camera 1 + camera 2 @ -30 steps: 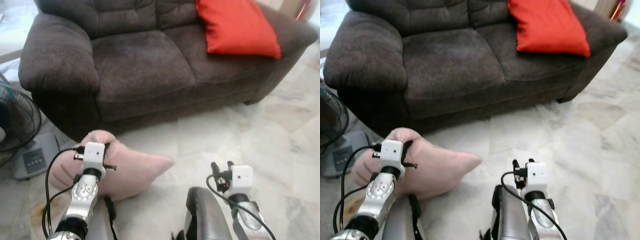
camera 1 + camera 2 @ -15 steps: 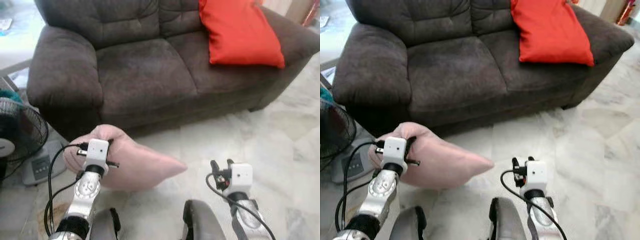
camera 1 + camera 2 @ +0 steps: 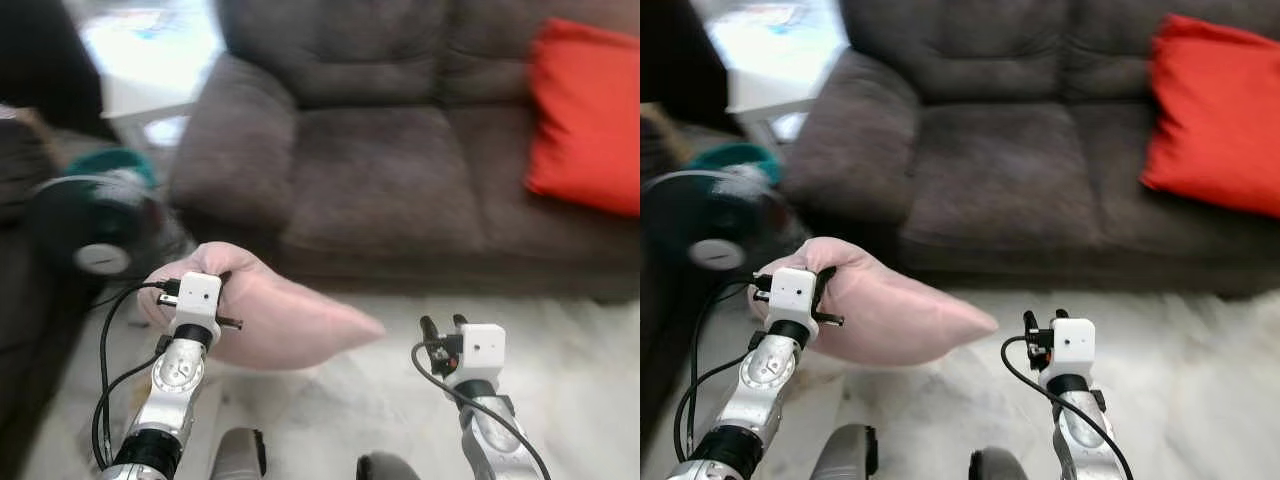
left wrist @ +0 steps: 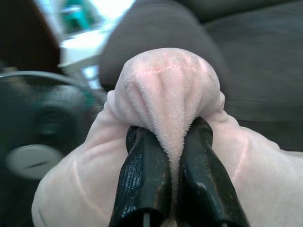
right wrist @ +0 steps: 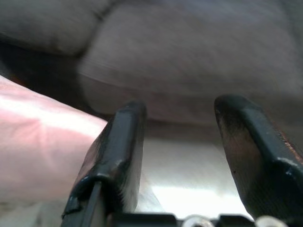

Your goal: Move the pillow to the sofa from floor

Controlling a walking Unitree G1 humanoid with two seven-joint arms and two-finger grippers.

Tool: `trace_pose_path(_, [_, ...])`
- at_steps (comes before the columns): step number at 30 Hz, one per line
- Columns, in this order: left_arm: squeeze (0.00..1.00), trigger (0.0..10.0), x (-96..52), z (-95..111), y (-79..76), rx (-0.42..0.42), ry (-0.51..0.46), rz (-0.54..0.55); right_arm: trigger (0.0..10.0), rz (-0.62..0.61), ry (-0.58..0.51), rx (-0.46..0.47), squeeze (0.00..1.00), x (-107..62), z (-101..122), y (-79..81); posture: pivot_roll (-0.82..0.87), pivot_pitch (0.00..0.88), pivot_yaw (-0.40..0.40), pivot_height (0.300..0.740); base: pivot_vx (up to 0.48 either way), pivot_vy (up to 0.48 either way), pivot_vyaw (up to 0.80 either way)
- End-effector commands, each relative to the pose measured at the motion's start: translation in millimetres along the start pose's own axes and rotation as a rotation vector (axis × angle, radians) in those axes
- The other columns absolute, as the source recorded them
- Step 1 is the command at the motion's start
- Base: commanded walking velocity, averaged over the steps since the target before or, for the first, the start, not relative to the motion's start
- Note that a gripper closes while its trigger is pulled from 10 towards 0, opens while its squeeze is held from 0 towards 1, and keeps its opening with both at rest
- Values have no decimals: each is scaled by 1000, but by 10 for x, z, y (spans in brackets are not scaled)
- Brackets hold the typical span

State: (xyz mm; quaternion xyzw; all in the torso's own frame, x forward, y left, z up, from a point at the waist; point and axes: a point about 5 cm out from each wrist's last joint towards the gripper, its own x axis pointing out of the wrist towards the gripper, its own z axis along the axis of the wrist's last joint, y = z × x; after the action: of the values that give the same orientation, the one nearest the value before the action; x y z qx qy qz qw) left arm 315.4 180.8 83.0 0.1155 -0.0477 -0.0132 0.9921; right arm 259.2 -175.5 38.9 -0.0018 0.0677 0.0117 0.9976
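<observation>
Brown sofa [image 3: 400, 170] across upper frame, red cushion [image 3: 590, 130] upper right; left gripper [image 4: 173, 142] jaws clamped on pink pillow [image 3: 290, 320] corner, lower left, carried clear of floor; right gripper [image 5: 184, 151] jaws apart, empty.

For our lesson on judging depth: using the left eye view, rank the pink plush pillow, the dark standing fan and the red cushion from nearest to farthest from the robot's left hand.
1. Pink plush pillow: pinched in the left hand, off the floor.
2. Dark standing fan: on the robot's left, beside the brown sofa's armrest.
3. Red cushion: far right, on the sofa seat.
</observation>
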Motion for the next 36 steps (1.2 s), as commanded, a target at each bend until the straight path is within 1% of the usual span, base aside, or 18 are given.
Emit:
trace_pose_path(1, [0,10000,62,181,33,-8,-81,15,10000,-7,9,10,0,-27,-39,-11,2,59,-2,663,0,0,0])
trace_pose_path(7, [0,10000,92,262,2,-12,-108,-6,10000,-16,-2,13,0,-7,-18,-27,6,56,1,663,0,0,0])
trace_pose_path(15, [0,10000,111,314,-39,-17,-116,-32,10000,-31,-19,27,0,9,12,-50,5,54,3,663,0,0,0])
trace_pose_path(17, [0,10000,118,348,-50,-21,-124,-37,10000,-34,-37,28,0,11,40,-68,6,51,3,663,0,0,0])
trace_pose_path(23, [0,10000,138,413,-47,-26,-143,-41,10000,-47,-58,29,0,35,84,-88,10,50,2,697,0,0,0])
trace_pose_path(26, [0,10000,142,437,-51,-30,-149,-42,10000,-48,-61,29,0,40,94,-86,11,49,2,727,0,0,0])
trace_pose_path(27, [0,10000,142,437,-51,-30,-149,-42,10000,-48,-61,29,0,40,94,-86,11,49,2,727,0,0,0])
trace_pose_path(28, [0,10000,142,452,-60,-32,-152,-46,10000,-56,-53,22,0,44,86,-97,13,48,2,740,0,0,0])
trace_pose_path(36, [0,10000,163,507,-71,-40,-162,-59,10000,-52,-61,29,0,50,94,-94,14,46,2,740,0,0,0])
